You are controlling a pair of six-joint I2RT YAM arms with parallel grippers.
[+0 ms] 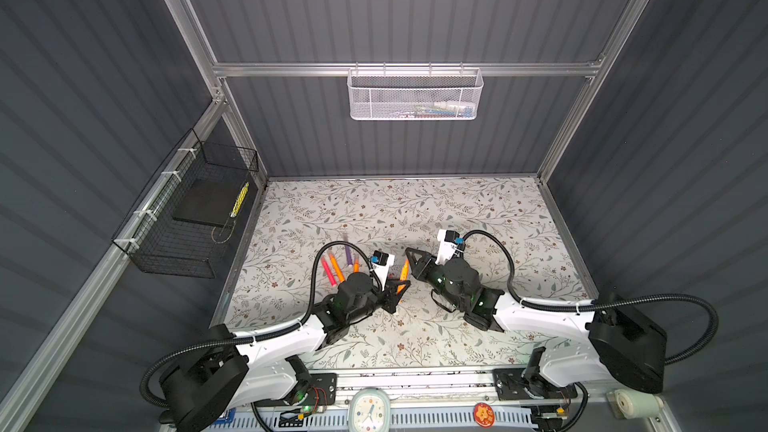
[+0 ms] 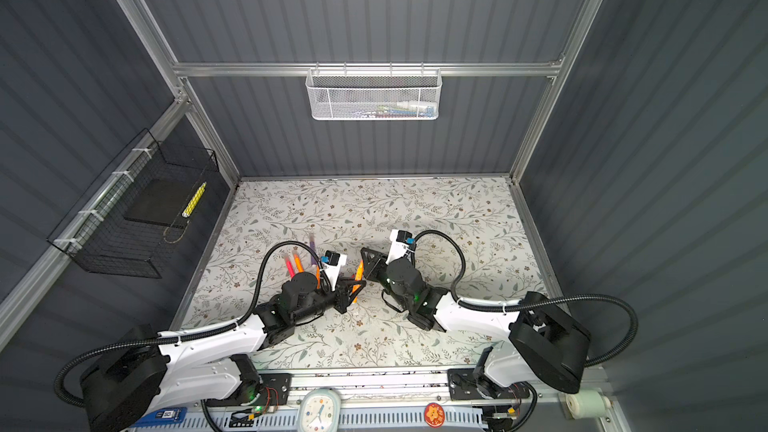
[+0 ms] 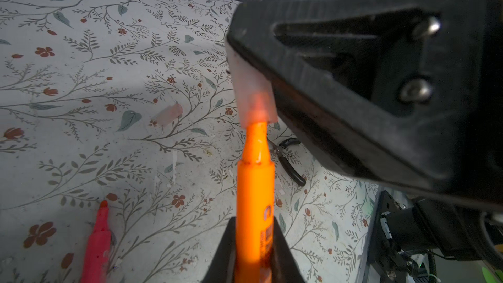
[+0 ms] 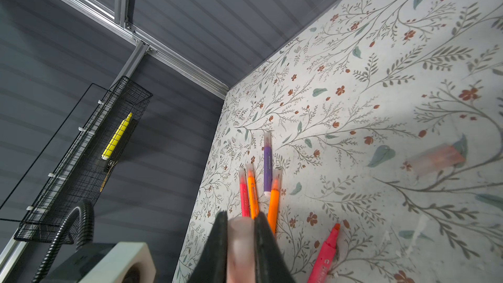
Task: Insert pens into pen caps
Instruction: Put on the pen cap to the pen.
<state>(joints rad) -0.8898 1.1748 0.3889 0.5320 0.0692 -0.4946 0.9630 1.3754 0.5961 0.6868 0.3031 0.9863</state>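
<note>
Orange pen (image 3: 254, 200) sits tip-first inside a translucent pinkish cap (image 3: 251, 96).

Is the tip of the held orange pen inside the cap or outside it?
Partly in: the orange pen has its tip showing through the translucent cap; its neck is outside.

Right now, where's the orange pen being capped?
Mid-table in both top views, the orange pen sits in the left gripper, tip inside the cap held by the right gripper.
</note>
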